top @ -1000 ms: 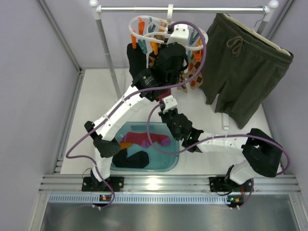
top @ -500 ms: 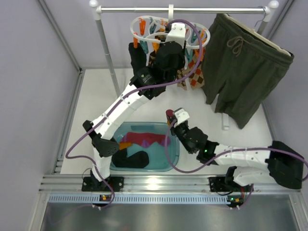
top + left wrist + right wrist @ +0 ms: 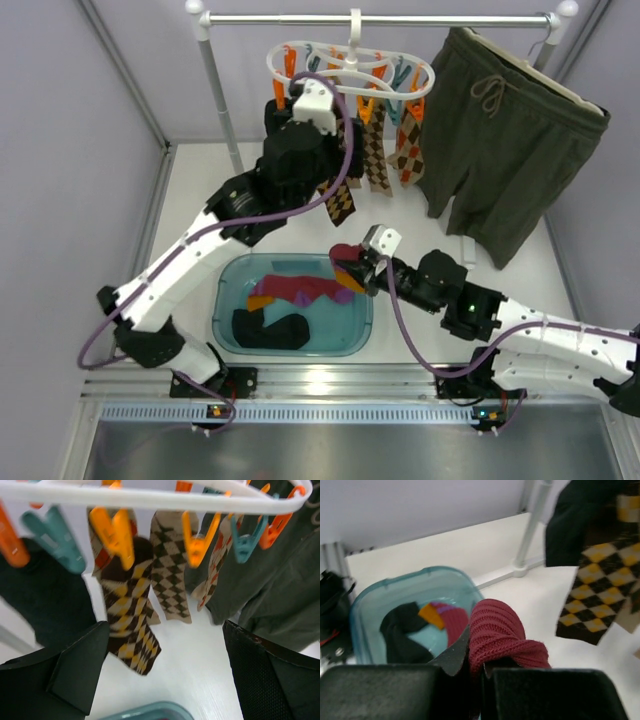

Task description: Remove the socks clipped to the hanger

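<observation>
The white hanger (image 3: 350, 62) hangs from the rail with orange and teal pegs (image 3: 117, 532). Several argyle socks (image 3: 378, 160) stay clipped to it, and a black sock (image 3: 45, 600) hangs at its left end. My left gripper (image 3: 165, 665) is open wide just below the ring, facing a brown and yellow argyle sock (image 3: 130, 615), with nothing between its fingers. In the top view its body (image 3: 300, 150) covers the hanger's left part. My right gripper (image 3: 481, 667) is shut on a dark red knit sock (image 3: 497, 630), held above the tub's right rim (image 3: 348, 262).
A teal tub (image 3: 225, 300) on the white table holds a black sock (image 3: 265, 330) and a red, purple and orange sock (image 3: 295, 290). Olive-green shorts (image 3: 500, 130) hang at the right of the rail (image 3: 450, 18). The rack's left post (image 3: 225, 110) stands by the left arm.
My left gripper opened wide and moved left and lower from the hanger's middle. My right gripper carried the red sock higher over the tub's edge.
</observation>
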